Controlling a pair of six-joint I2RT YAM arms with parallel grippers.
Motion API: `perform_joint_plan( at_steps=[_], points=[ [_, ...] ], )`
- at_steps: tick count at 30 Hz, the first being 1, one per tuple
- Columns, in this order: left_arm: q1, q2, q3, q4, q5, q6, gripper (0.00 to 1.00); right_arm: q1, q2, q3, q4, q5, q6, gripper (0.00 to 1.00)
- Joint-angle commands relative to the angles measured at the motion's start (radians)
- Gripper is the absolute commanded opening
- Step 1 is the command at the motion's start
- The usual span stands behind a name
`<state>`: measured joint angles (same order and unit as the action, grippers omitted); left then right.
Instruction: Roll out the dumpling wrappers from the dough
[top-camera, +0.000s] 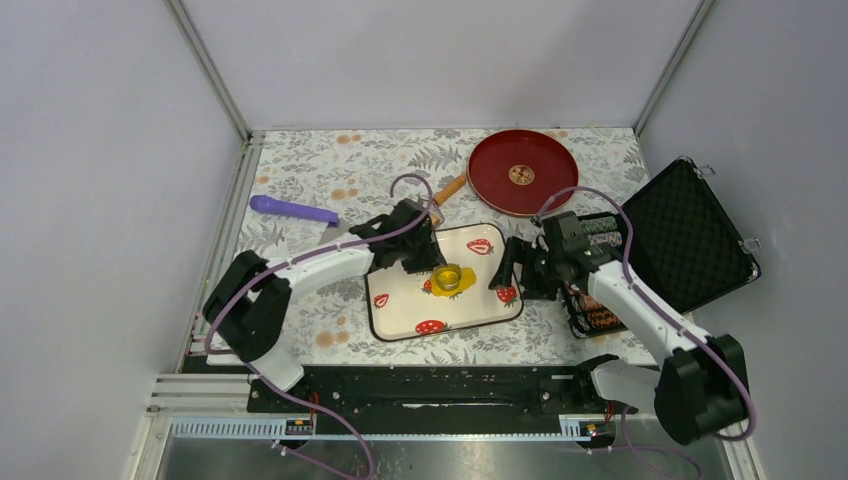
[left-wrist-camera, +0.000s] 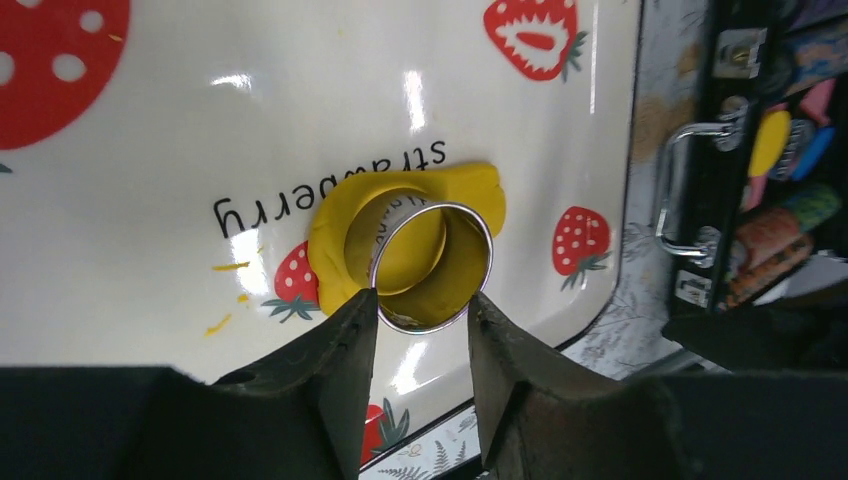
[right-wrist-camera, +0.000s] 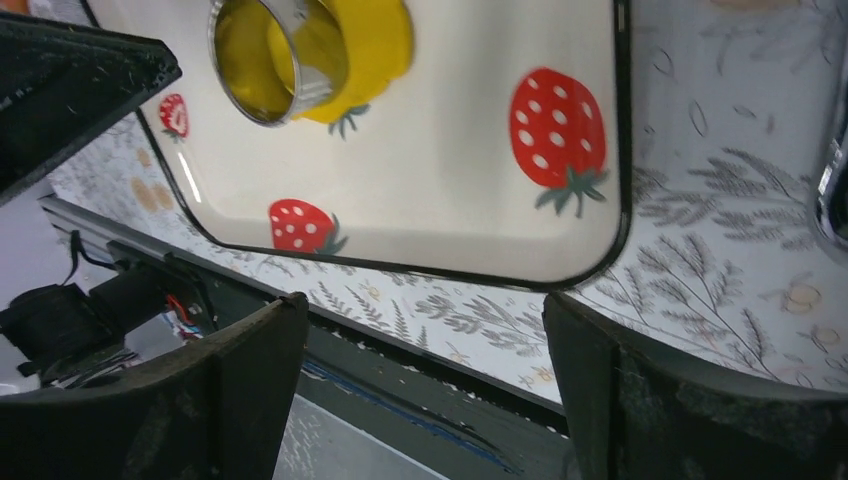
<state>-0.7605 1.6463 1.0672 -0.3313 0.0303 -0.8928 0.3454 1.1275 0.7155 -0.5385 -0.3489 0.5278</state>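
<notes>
On the tray, ring cutter stands in the dough, presumably for cutting; left jaws apart at its rim, right jaws wide apart.

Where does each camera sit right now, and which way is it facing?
Top external: above and behind the bases, looking down on the table; both arms show, left gripper and right gripper at the tray.
Left wrist: looks down past its own two fingers at the metal ring in the dough.
Right wrist: low, looks across the tray's near corner toward the table edge; its own spread fingers show.
Shared: both wrist views catch ring, dough and tray.
</notes>
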Motion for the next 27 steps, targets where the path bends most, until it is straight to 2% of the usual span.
perform_joint_plan(
  at_steps=[1,6,10,12,14,20,25,27],
  points=[
    [0.084,-0.094,-0.102,0.18,0.148,-0.05,0.38,-0.001,0.11,0.117,0.048,-0.118,-0.022,0.91],
    [0.143,-0.09,-0.16,0.243,0.232,-0.055,0.36,0.023,0.278,0.212,0.116,-0.206,0.003,0.77],
    [0.147,-0.054,-0.152,0.255,0.258,-0.037,0.36,0.046,0.456,0.315,0.132,-0.277,0.005,0.71],
    [0.147,-0.037,-0.147,0.266,0.271,-0.038,0.35,0.051,0.532,0.353,0.147,-0.31,0.015,0.6],
    [0.147,-0.024,-0.143,0.269,0.271,-0.04,0.33,0.055,0.596,0.39,0.146,-0.327,0.012,0.54],
    [0.146,0.0,-0.127,0.241,0.26,-0.024,0.3,0.057,0.679,0.413,0.15,-0.342,-0.005,0.48],
    [0.143,0.005,-0.132,0.236,0.25,-0.018,0.2,0.061,0.712,0.41,0.173,-0.361,0.006,0.42],
    [0.138,0.004,-0.14,0.234,0.242,-0.02,0.19,0.063,0.719,0.41,0.173,-0.362,0.005,0.4]
  ],
)
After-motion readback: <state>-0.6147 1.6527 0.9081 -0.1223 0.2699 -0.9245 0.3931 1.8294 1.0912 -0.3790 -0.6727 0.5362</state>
